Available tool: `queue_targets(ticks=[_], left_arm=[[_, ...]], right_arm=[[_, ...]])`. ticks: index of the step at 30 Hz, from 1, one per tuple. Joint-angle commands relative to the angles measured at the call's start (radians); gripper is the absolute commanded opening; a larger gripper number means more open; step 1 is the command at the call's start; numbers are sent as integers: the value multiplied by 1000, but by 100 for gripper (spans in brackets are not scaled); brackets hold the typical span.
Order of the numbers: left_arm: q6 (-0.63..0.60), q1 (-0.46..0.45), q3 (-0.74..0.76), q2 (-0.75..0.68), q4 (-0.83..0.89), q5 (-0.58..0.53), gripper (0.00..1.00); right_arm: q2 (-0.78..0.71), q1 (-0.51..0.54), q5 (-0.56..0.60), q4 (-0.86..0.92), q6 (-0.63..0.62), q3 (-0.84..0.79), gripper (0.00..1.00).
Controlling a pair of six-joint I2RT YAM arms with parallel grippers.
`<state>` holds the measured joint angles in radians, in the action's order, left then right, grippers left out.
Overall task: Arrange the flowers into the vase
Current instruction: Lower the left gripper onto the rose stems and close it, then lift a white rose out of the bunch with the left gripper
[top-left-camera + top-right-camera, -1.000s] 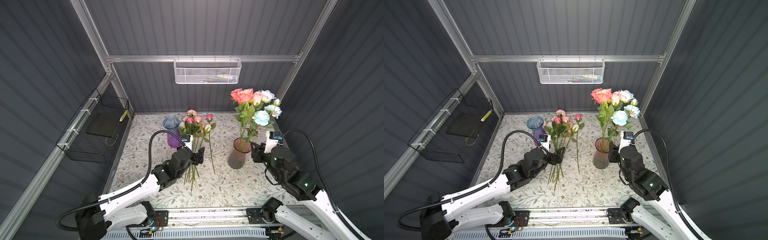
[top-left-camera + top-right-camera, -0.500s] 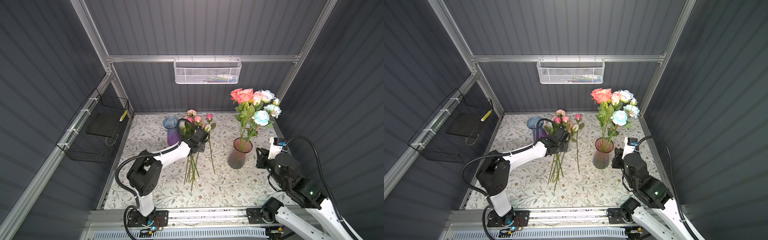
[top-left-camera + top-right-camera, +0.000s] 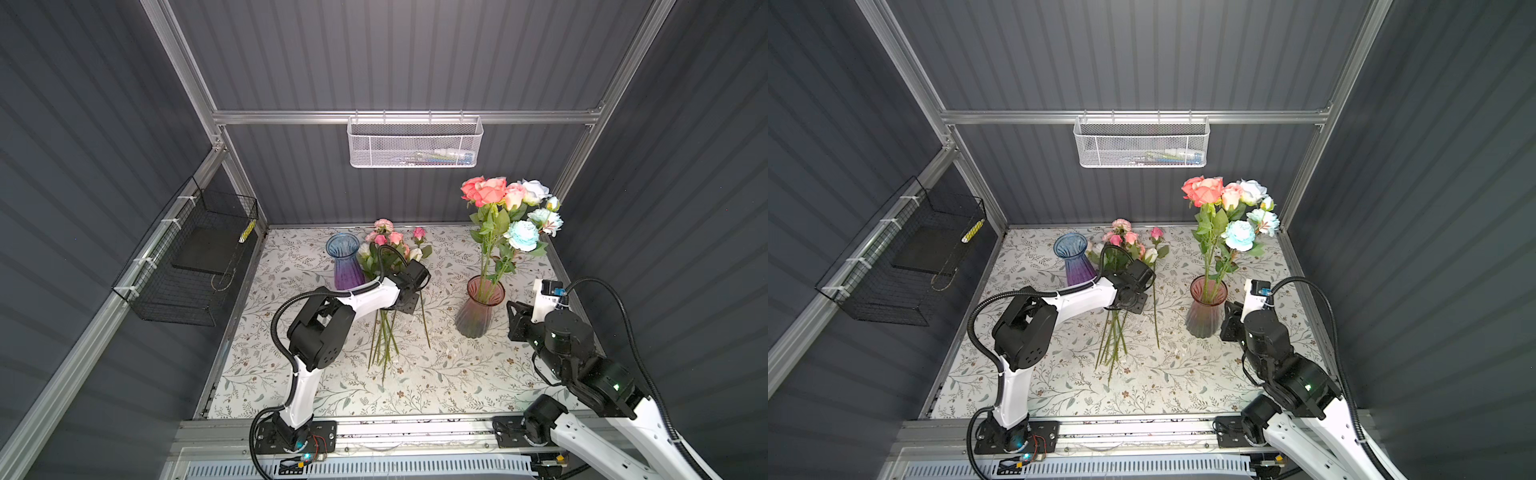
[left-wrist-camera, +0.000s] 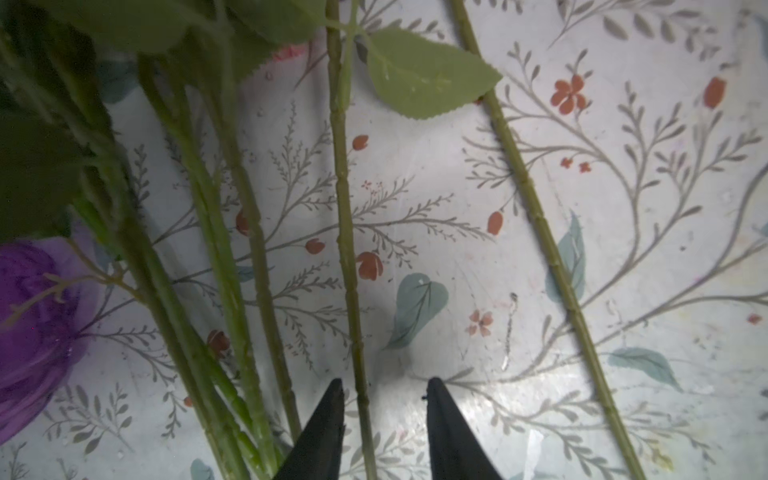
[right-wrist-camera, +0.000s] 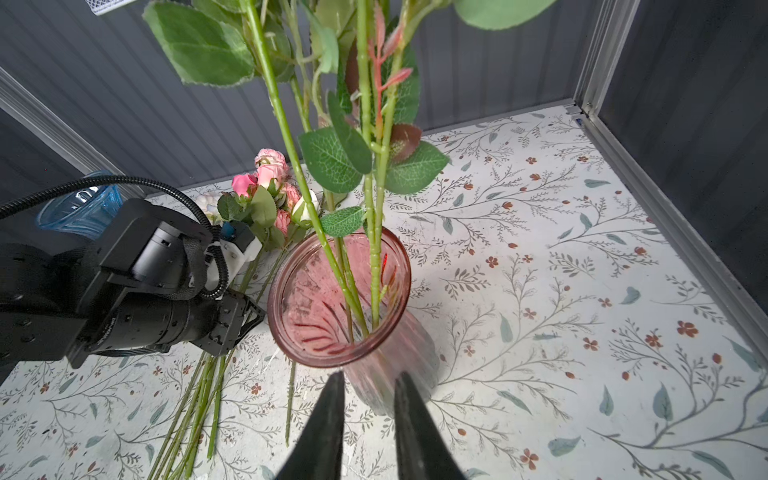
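A pink glass vase (image 3: pixel 478 320) (image 3: pixel 1204 322) (image 5: pixel 419 357) stands right of the middle and holds tall flowers (image 3: pixel 503 216) (image 3: pixel 1225 212) in coral, pink, white and pale blue. More flowers (image 3: pixel 390 245) (image 3: pixel 1125 243) (image 5: pixel 270 174) lie loose on the table, their stems (image 4: pixel 232 249) fanned toward the front. My left gripper (image 3: pixel 401 309) (image 3: pixel 1129 305) (image 4: pixel 384 386) points down over those stems, open, with one thin stem (image 4: pixel 349 270) between its jaws and near one finger. My right gripper (image 3: pixel 511 307) (image 3: pixel 1227 309) (image 5: pixel 370 379) hangs just beside the pink vase, narrowly open and empty.
An empty blue and purple vase (image 3: pixel 347 266) (image 3: pixel 1075 262) (image 4: pixel 29 324) stands left of the loose flowers. One stem (image 4: pixel 540 224) lies apart from the bunch. A white mesh basket (image 3: pixel 413 143) hangs on the back wall, a black wire basket (image 3: pixel 191 257) on the left wall.
My left arm has folded back while its gripper came down on the loose stems, jaws narrowing around one. My right gripper has drawn back a little from the pink vase and narrowed.
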<state>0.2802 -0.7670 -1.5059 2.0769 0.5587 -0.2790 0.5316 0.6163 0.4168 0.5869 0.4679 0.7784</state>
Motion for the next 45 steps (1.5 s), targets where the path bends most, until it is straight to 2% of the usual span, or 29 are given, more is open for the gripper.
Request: queue_targets(ticks=[1, 3, 9, 17, 30, 34, 39, 41, 45], left_arm=[[-3, -1, -22, 25, 49, -24, 35], [1, -1, -9, 24, 38, -22, 33], [6, -1, 4, 17, 13, 34, 14], [36, 3, 18, -52, -27, 94, 0], [126, 7, 53, -258, -119, 142, 0], [133, 6, 204, -417, -306, 174, 0], [98, 7, 429, -647, -634, 184, 0], [77, 6, 456, -701, -686, 178, 0], [49, 6, 428, -746, -691, 197, 0]], right_arm=[[-5, 5, -1, -19, 3, 7, 25], [-1, 5, 2, -18, 2, 9, 25], [-4, 5, 11, -16, 4, 14, 25], [-17, 5, 31, -11, 10, 20, 28], [-52, 6, 68, -4, 9, 10, 29], [-80, 4, 89, -41, 22, -32, 32], [-87, 2, 106, -47, 47, -52, 42], [-94, 3, 128, -48, 71, -63, 48], [-107, 1, 155, -54, 101, -76, 54]])
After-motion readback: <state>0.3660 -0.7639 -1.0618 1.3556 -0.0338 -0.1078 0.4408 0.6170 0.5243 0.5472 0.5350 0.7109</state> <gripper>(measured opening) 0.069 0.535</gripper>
